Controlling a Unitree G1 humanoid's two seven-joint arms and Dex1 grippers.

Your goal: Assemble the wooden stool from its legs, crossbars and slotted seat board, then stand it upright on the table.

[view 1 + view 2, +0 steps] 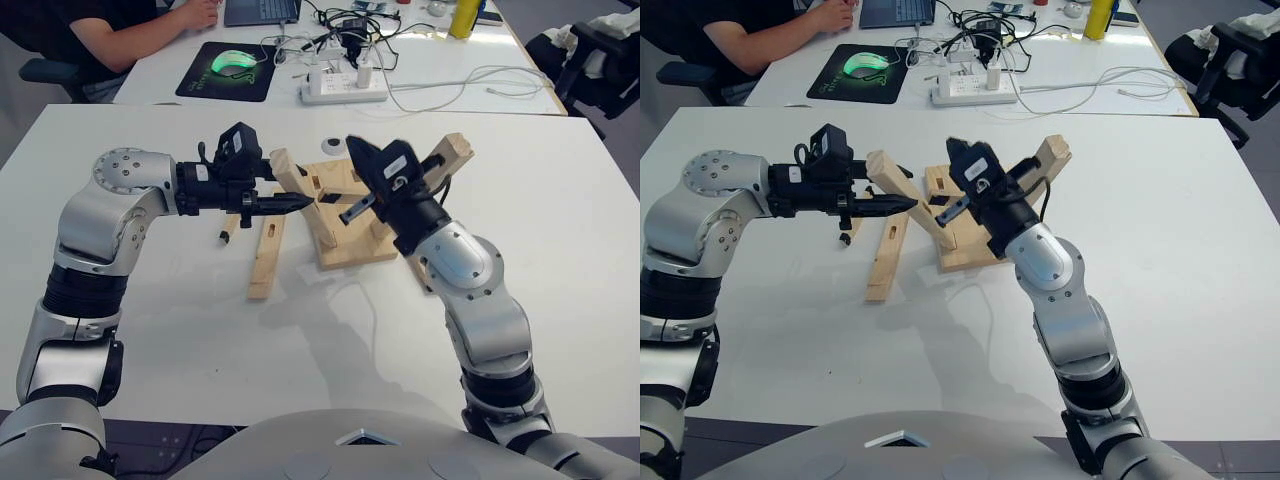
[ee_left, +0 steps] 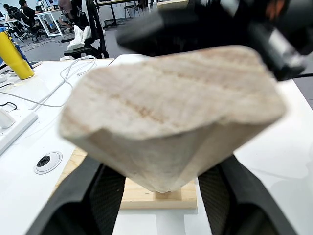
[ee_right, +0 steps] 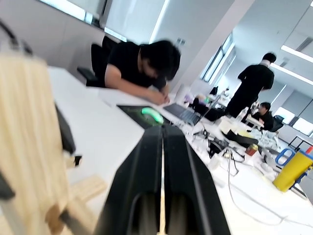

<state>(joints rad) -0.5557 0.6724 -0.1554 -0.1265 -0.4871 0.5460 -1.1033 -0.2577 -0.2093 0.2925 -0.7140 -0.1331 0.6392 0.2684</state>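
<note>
Seat board [image 1: 352, 250] lies flat mid-counter [image 1: 160, 340]. Two legs slant up from it: L leg [image 1: 293, 175] and R leg [image 1: 455, 150], the latter partly hidden behind R arm. L tool [image 1: 298, 203] is at the L leg, fingers [image 2: 83, 200] spread either side of it; can't tell if they touch the wood. R tool [image 1: 352, 212] is pressed together, pinching nothing, tip high over the board between the legs. Slotted bar [image 1: 267, 250] lies loose just L of the board, w/ short peg [image 1: 229, 229] beside it.
</note>
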